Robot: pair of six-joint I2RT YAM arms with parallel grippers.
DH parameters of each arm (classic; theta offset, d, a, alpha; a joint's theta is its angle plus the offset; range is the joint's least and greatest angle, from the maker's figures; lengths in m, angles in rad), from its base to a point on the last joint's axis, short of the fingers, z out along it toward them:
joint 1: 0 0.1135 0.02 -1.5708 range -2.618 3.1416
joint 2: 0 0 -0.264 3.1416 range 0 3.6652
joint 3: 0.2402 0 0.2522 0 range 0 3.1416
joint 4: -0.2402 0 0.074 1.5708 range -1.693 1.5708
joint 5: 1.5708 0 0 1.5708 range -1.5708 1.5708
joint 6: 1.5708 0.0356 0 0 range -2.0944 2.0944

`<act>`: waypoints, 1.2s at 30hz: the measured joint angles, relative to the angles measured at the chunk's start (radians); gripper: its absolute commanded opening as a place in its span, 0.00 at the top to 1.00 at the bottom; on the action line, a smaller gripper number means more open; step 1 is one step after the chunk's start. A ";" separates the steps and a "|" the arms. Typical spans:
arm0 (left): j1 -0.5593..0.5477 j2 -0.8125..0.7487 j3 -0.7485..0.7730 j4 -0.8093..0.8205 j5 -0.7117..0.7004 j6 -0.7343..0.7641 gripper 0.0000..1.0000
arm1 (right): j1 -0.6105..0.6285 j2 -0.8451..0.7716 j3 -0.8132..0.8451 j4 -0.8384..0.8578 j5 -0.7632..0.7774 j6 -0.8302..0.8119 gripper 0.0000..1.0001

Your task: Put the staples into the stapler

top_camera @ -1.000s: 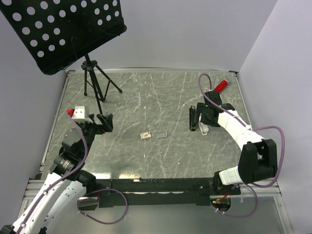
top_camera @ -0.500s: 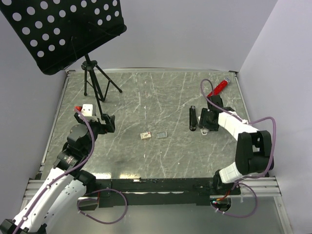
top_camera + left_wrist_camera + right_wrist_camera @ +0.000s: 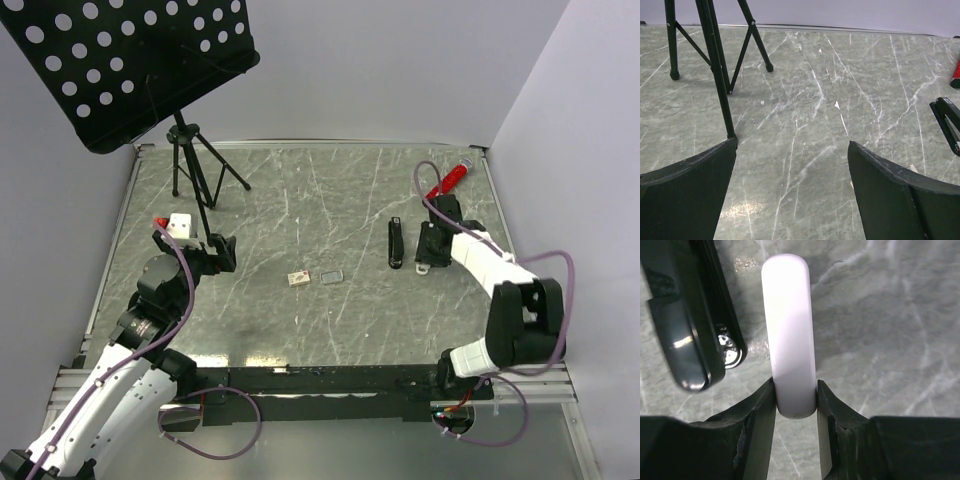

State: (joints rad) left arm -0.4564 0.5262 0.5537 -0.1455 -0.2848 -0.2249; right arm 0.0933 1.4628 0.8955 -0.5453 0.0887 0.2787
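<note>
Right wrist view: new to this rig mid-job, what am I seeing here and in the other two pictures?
Two robot arms stand at a grey marbled table. The top view looks down from above; each wrist view looks past that arm's own black fingers. In the right wrist view the right gripper pinches a white rounded bar, beside the slim black stapler. The left gripper is open, holding nothing. Mid-table lie a tiny cream cardboard box and a small grey tray piece.
</note>
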 measured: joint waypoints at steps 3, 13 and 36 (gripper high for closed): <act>0.000 0.000 0.000 0.003 0.001 0.000 0.03 | 0.004 -0.091 0.000 -0.027 0.013 0.001 1.00; 0.001 0.007 -0.005 0.029 0.041 0.021 0.03 | 0.320 -0.329 0.007 -0.049 -0.012 -0.067 1.00; 0.002 -0.060 -0.076 0.127 0.232 0.136 0.03 | 0.968 0.112 0.032 0.148 -0.232 -0.257 0.63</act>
State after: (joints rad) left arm -0.4549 0.4664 0.4774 -0.0189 -0.0532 -0.0891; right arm 1.0615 1.5749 0.9279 -0.3973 -0.1432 0.0219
